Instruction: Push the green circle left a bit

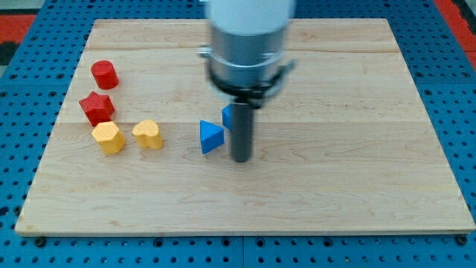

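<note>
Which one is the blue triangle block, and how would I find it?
Look at the wooden board and find my tip, the bottom of the dark rod near the middle. Just to the view's left of it sits the blue triangle block. It is the only wedge shape; the other blue block hides mostly behind the rod, and the yellow blocks lie farther left.

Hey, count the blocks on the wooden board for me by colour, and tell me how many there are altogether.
Red: 2, a red cylinder and a red star-like block.
Yellow: 2, a yellow block and another yellow block.
Blue: 2, a blue triangle and a blue block partly hidden behind my tip.
Green: 0 in view.
Total: 6 blocks visible.
</note>
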Controlling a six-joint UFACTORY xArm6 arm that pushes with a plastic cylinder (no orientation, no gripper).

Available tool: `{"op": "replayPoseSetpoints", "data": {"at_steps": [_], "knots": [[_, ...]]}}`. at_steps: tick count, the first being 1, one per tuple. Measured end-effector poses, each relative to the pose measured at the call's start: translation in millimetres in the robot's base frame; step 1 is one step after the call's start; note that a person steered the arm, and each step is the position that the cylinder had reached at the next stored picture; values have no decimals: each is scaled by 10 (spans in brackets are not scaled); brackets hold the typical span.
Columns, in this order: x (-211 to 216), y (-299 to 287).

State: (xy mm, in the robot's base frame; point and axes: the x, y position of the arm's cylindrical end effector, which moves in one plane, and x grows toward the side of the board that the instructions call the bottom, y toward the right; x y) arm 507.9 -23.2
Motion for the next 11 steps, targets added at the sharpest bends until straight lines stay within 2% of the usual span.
{"op": "replayPoseSetpoints", "data": {"at_steps": [2,3,4,5,6,9,10,11], "knots": [[-105,-295],[40,33],[-436,1019],[-1185,2067],[-1675,2482],[-1684,2610],[-1683,2402],[-1694,1770]]}}
